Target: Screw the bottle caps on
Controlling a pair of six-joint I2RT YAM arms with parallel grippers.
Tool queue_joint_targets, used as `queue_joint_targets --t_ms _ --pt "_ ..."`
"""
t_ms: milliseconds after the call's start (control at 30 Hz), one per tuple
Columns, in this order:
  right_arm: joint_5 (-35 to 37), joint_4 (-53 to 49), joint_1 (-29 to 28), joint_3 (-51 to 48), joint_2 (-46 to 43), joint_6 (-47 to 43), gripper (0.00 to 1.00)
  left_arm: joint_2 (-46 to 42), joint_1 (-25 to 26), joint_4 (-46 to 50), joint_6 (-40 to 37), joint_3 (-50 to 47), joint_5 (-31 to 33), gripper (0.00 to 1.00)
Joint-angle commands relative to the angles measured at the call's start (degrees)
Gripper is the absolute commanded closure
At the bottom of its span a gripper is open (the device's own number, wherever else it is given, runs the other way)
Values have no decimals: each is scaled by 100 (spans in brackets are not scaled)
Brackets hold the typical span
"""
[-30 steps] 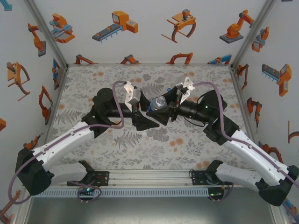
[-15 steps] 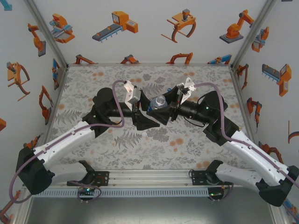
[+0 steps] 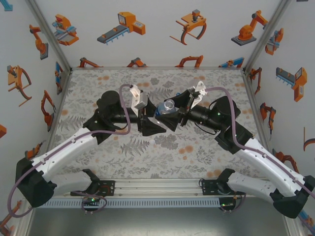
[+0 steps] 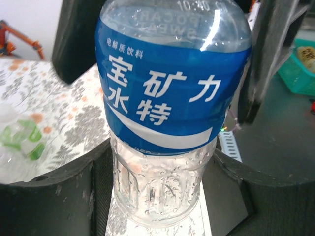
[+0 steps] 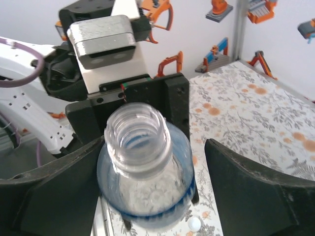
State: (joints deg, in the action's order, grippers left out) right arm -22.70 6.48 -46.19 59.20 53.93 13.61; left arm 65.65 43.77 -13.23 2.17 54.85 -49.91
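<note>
The left gripper [image 4: 162,189] is clamping the upright bottle [image 4: 172,98] low down, while the right gripper [image 5: 155,147] is standing open astride its uncapped neck.

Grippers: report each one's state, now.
Left gripper: shut on the blue-labelled bottle, low on its body.
Right gripper: open, jaws flanking the same bottle's shoulder, with a gap on one side.

Robotics lab test cell: robot-decal walls [image 3: 162,44] on aluminium posts [image 3: 49,34] behind the right gripper [image 3: 166,114]; floral tabletop [image 3: 147,152] beneath.
</note>
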Motion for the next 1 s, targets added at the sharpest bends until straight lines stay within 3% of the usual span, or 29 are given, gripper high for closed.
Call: queue_joint_targets --t_ms 0,133,233,433,567,733,967 --pt "554 -106 14 13 -183 -156 27 -326 -258 853 -526 273 371 64" --pt "765 -327 12 12 -120 -111 28 -559 -734 1497 -705 329 647 77" --pt "921 -659 5 114 67 30 35 -735 -977 2181 -1098 391 1015 88" --pt "1461 -1453 -81 226 601 346 43 -978 -1645 2841 -1337 352 971 92" --pt "1926 -2077 -128 309 1166 886 49 -964 -2185 2921 -1180 240 749 100" --pt "2348 -2522 -220 275 1963 1660 50 -973 -2393 2790 -1230 -77 1291 100" --pt "2263 -2667 -484 452 3265 2185 50 -1165 -2402 3102 -1424 -91 2163 100"
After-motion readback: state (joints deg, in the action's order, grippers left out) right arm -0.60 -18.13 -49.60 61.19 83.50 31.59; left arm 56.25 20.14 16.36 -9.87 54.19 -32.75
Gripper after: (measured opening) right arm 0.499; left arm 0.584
